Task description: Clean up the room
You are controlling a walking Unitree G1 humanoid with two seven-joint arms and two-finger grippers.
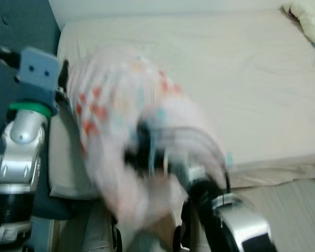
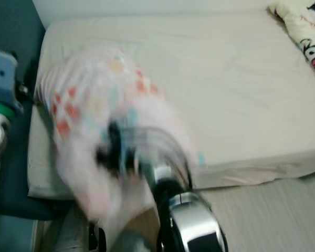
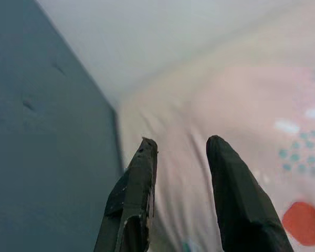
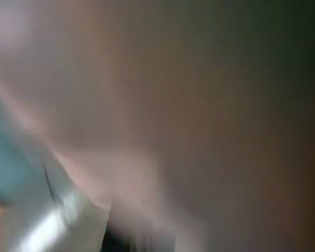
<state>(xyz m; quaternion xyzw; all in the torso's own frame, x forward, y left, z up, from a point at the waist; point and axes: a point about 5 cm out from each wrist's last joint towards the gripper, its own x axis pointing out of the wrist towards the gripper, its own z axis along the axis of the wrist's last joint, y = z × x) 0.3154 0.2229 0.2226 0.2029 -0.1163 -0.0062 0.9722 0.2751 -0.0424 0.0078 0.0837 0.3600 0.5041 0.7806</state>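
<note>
Right gripper [image 1: 147,149], blurred, carries a pale pink cloth with orange and blue spots [image 1: 113,105] above the cream-sheeted bed [image 1: 241,89]; its grip is unclear. Left gripper [image 3: 181,157] moves beside it, fingers apart. Next: lay it down tidily.

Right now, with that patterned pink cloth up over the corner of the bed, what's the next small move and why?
Probably carry the pink cloth a little further over the mattress before letting it down. It hangs blurred at the bed's near left corner, bunched around the right gripper, partly past the edge. The left gripper is open beside the cloth, holding nothing, so it could help spread it.
</note>
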